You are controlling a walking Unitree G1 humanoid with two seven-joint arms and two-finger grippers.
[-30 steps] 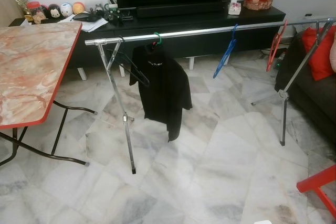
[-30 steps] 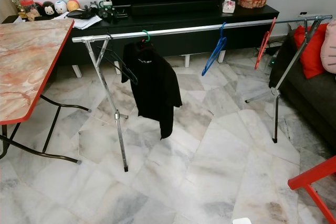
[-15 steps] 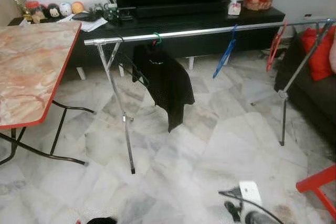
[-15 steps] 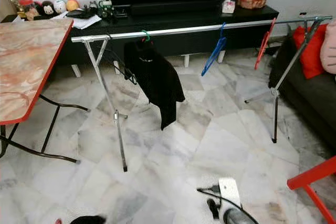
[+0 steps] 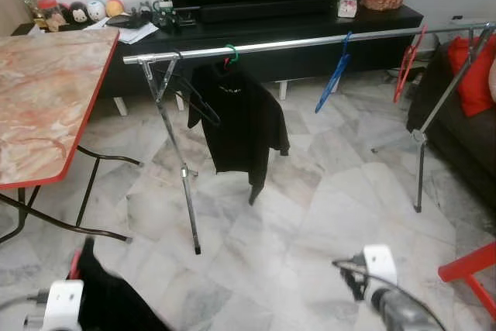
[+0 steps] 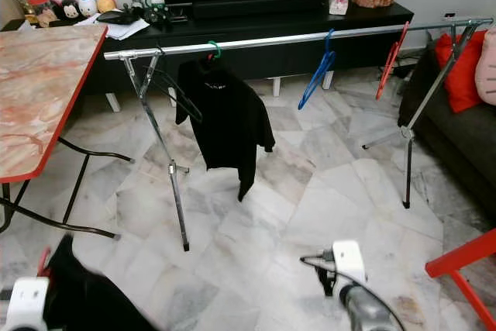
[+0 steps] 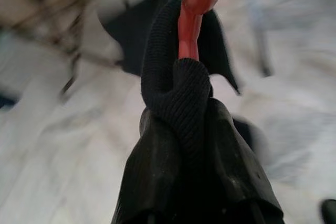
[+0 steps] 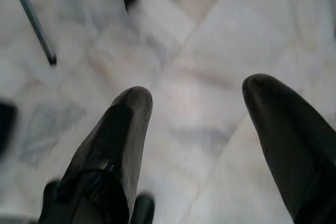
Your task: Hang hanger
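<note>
A long silver rail (image 5: 310, 43) on two folding stands crosses the room. On it hang a black shirt (image 5: 240, 122) on a green hanger (image 5: 231, 53), an empty black hanger (image 5: 194, 92), a blue hanger (image 5: 333, 75) and a red hanger (image 5: 407, 67). At the bottom left, low over the floor and well short of the rail, my left gripper (image 7: 186, 119) is shut on another red hanger (image 7: 194, 9) that carries a black garment (image 5: 112, 300). My right gripper (image 8: 197, 90) is open over the floor at the bottom right, with nothing between its fingers.
A marble-top folding table (image 5: 39, 98) with a red edge stands on the left. A black TV console (image 5: 271, 27) runs behind the rail. A dark sofa with a red cushion (image 5: 474, 75) is at the right, and a red frame (image 5: 469, 267) lies at the lower right.
Both arms have risen into the head views. The left one has brought up the black garment on its red hanger. The hung black shirt swung sideways and has settled back.
</note>
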